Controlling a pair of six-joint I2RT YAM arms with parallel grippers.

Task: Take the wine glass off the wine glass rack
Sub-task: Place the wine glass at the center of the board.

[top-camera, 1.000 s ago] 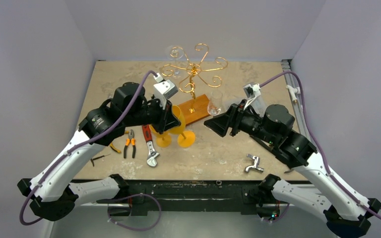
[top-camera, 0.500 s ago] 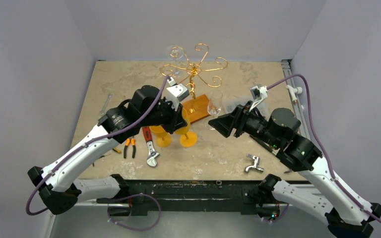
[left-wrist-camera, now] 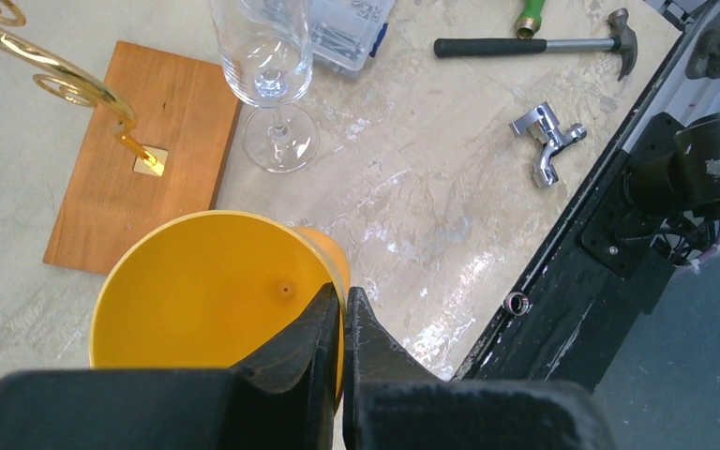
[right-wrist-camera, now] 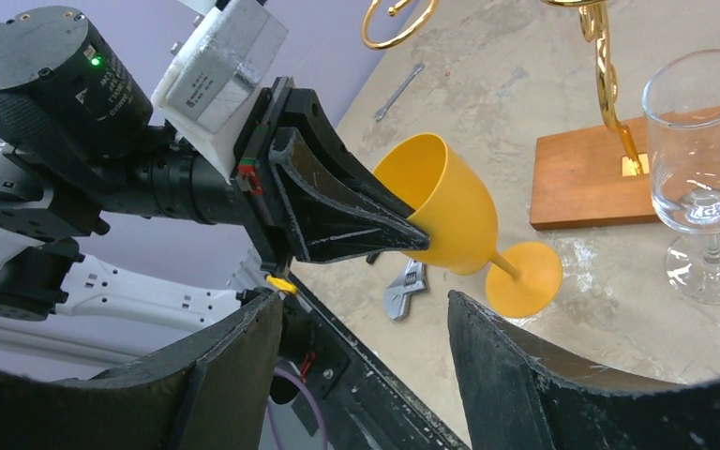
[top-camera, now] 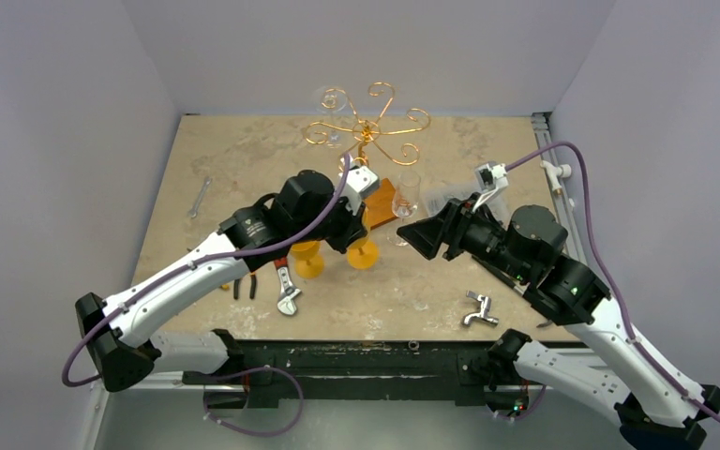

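Note:
The wine glass rack (top-camera: 367,127) stands at the back, golden curls on a wooden base (left-wrist-camera: 150,159). My left gripper (left-wrist-camera: 345,295) is shut on the rim of a yellow wine glass (right-wrist-camera: 445,202), which is off the rack and tilted, its foot (top-camera: 364,253) low in front of the base. My right gripper (right-wrist-camera: 364,300) is open and empty, just right of that glass and facing it. A clear wine glass (top-camera: 326,98) hangs on the rack's back left arm. Another clear glass (right-wrist-camera: 708,159) stands on the table beside the base.
The foot of a second yellow glass (top-camera: 308,262) shows left of the held one. A wrench (top-camera: 287,289), a metal tap (top-camera: 478,309), a spanner (top-camera: 200,197), a hammer (left-wrist-camera: 534,42) and a box of screws (left-wrist-camera: 347,28) lie on the table.
My left arm has swung right with the yellow glass, closer to the right gripper. The right gripper has shifted slightly and stays open.

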